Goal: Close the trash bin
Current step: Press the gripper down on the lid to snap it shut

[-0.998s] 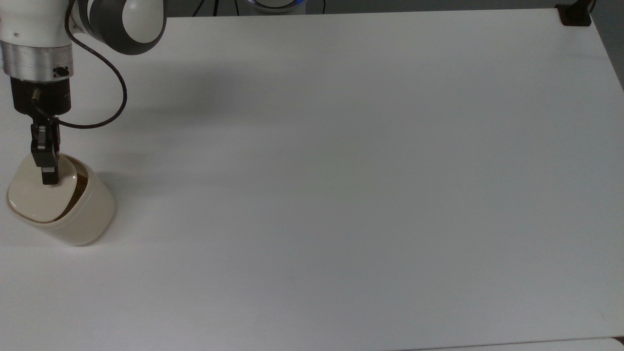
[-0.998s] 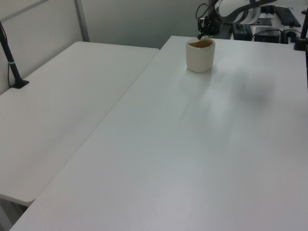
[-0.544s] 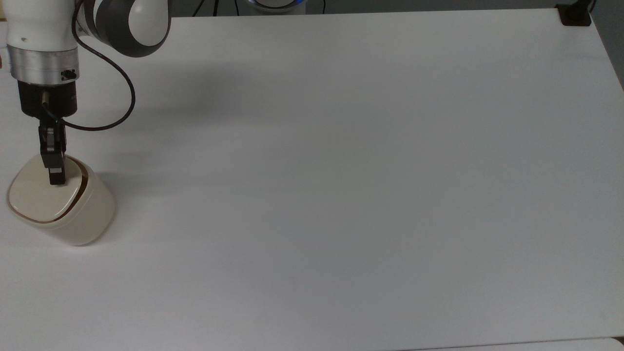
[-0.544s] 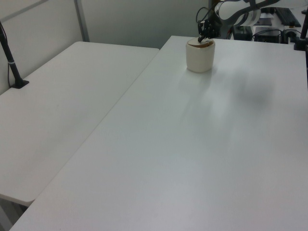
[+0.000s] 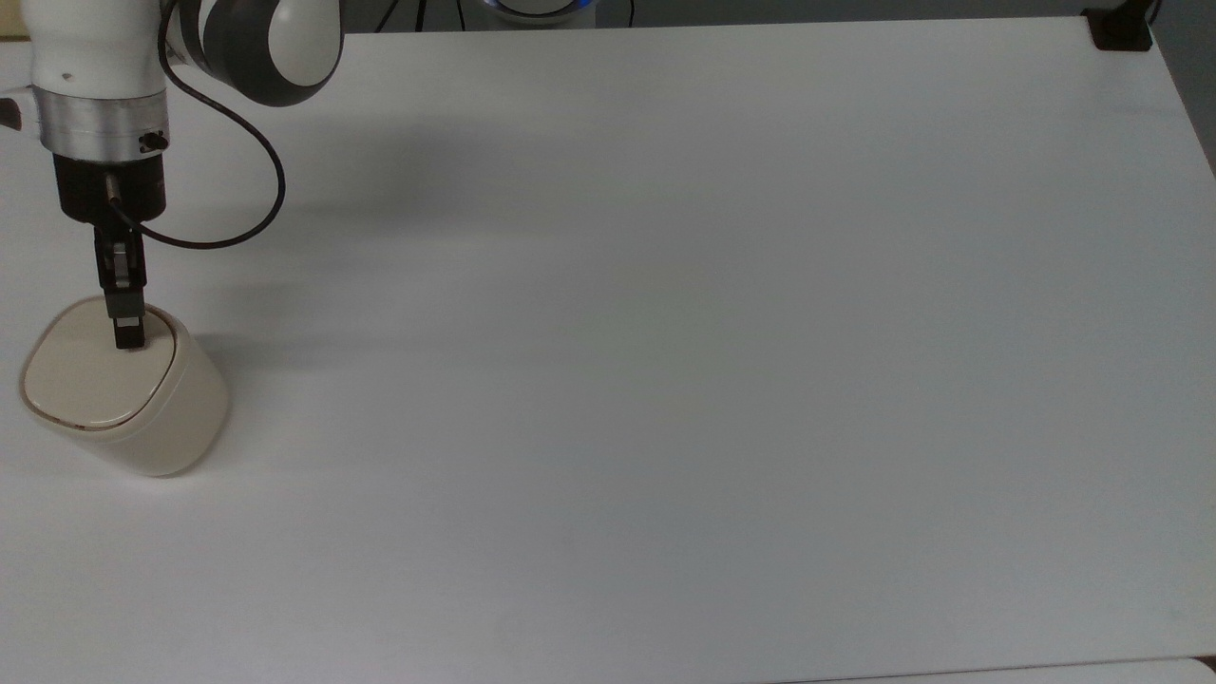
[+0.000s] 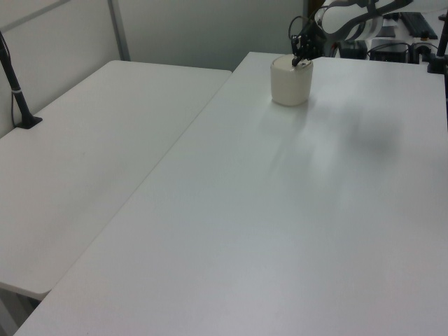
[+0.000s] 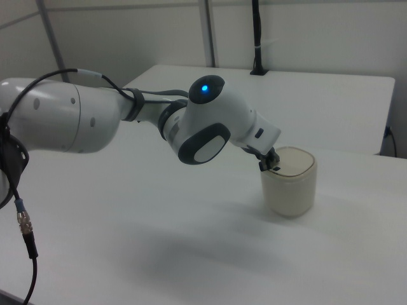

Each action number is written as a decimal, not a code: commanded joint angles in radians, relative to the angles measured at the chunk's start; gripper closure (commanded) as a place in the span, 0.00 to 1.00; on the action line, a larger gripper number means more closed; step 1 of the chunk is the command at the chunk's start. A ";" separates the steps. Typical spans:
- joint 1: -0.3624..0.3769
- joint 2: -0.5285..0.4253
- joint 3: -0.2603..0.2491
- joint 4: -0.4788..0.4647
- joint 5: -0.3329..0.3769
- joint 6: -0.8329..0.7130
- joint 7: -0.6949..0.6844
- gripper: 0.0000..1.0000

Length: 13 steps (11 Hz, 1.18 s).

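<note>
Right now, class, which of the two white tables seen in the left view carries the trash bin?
The table on the left view's right: the cream trash bin stands near its far edge, gripper at its lid. The other table carries a black post.

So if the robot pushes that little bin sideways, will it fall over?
Probably it slides rather than tips: the trash bin looks squat, standing upright on the smooth table. It seems light plastic, so a nudge from the gripper pressing its lid could easily shift it.
</note>
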State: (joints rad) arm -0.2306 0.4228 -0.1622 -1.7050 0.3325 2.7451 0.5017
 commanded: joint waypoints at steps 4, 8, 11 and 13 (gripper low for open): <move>-0.001 -0.030 0.003 -0.074 -0.021 -0.033 -0.017 1.00; 0.001 -0.010 0.003 -0.085 -0.021 -0.022 -0.014 1.00; -0.001 0.001 0.003 -0.085 -0.021 -0.022 -0.012 1.00; -0.003 0.008 0.003 -0.085 -0.021 -0.022 -0.012 1.00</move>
State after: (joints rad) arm -0.2306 0.4167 -0.1606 -1.7202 0.3301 2.7454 0.4991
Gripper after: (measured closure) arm 0.991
